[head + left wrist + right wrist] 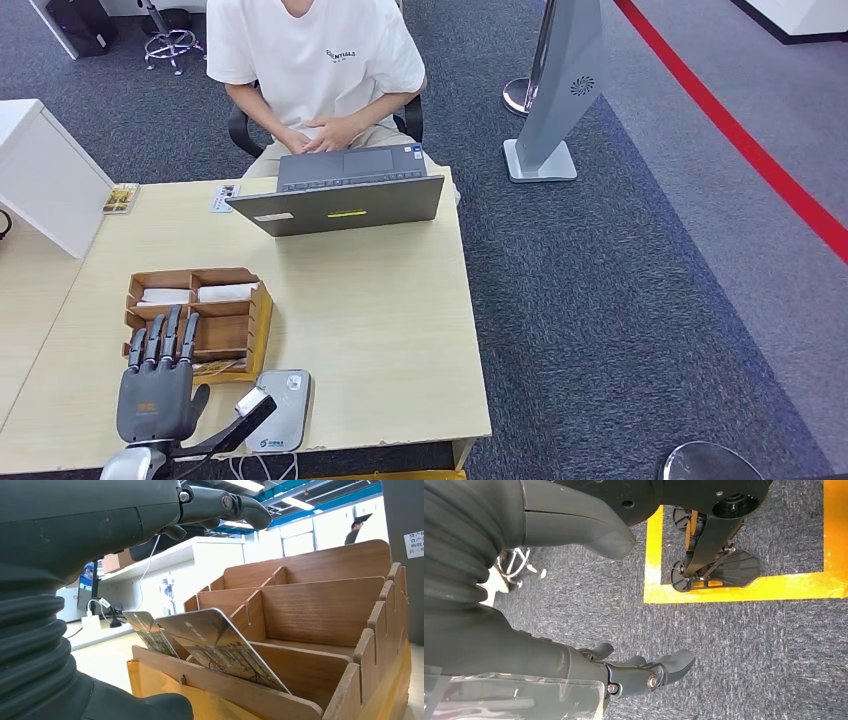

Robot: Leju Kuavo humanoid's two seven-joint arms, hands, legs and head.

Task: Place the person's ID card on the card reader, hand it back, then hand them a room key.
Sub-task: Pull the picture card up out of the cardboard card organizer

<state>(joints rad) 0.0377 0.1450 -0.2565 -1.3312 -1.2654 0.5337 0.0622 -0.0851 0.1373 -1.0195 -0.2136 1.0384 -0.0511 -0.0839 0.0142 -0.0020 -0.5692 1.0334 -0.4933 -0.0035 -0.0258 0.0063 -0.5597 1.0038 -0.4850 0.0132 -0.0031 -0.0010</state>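
Observation:
My left hand (155,388) hovers at the table's front left, fingers straight and spread, their tips over the front of a wooden card organizer (263,318); it holds nothing. The left wrist view has the organizer (320,605) close up, with two picture-printed cards (220,647) leaning in its front compartment and my fingers (220,502) above them. A grey card reader (282,405) lies by the front edge, right of the hand. A small card (225,197) lies left of the laptop. My right hand (644,672) hangs over the carpet, fingers loosely apart, holding nothing.
A person in a white shirt (315,60) sits behind the table (380,310) at an open grey laptop (340,195). Another card (120,198) lies at the far left by a white cabinet (45,175). A grey stand (555,95) is on the carpet to the right.

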